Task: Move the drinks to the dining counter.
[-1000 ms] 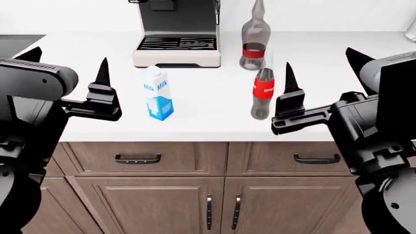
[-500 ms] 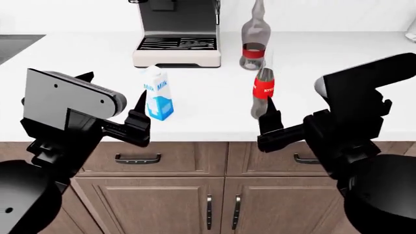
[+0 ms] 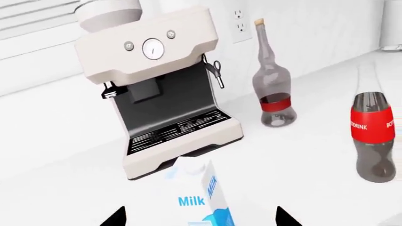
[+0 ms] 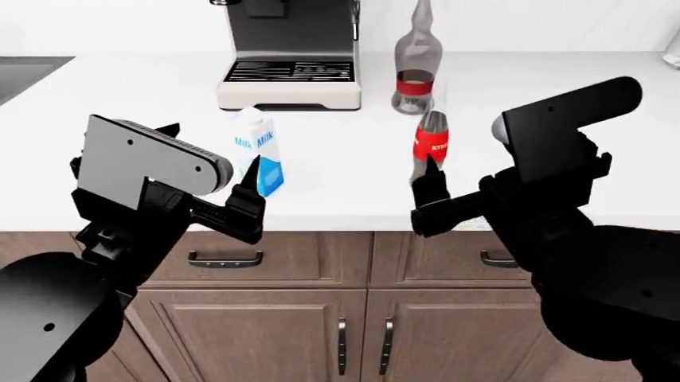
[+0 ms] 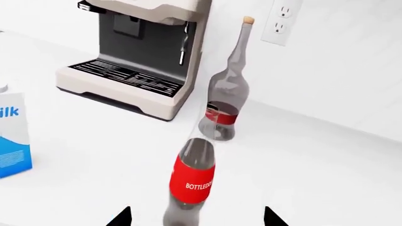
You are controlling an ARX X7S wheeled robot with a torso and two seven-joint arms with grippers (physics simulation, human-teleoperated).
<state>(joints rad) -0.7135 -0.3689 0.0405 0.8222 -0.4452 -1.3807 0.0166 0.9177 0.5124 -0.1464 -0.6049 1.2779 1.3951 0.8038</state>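
Both arms are up at the worktop (image 4: 138, 87) edge, each squared to its own target. The left gripper (image 4: 247, 208) sits just in front of the milk carton (image 4: 258, 151); in the left wrist view both fingertips (image 3: 113, 219) show spread wide with the carton centred between them, not touching, so those jaws are apart and empty. It reads as a line-up for a straight push-in grasp.

Over on the other side, the right gripper (image 4: 431, 203) faces the small dark bottle (image 4: 429, 151) the same way. The right wrist view shows the tips (image 5: 273, 217) well apart, with the bottle standing in the gap, clear of both. Open and holding nothing.

Contents now: the small bottle is dark through most of its body under the red label, so I judge it nearly full and heavier than it looks. The tall clear bottle (image 4: 416, 60), corked, stands at 12 o'clock from the small one, beside the coffee machine (image 4: 289, 56), with only a dark pool around and below its red band. The carton is closed; its fill cannot be seen.

All three drinks stand upright on this worktop. The dining counter is not in view, so none is delivered yet.
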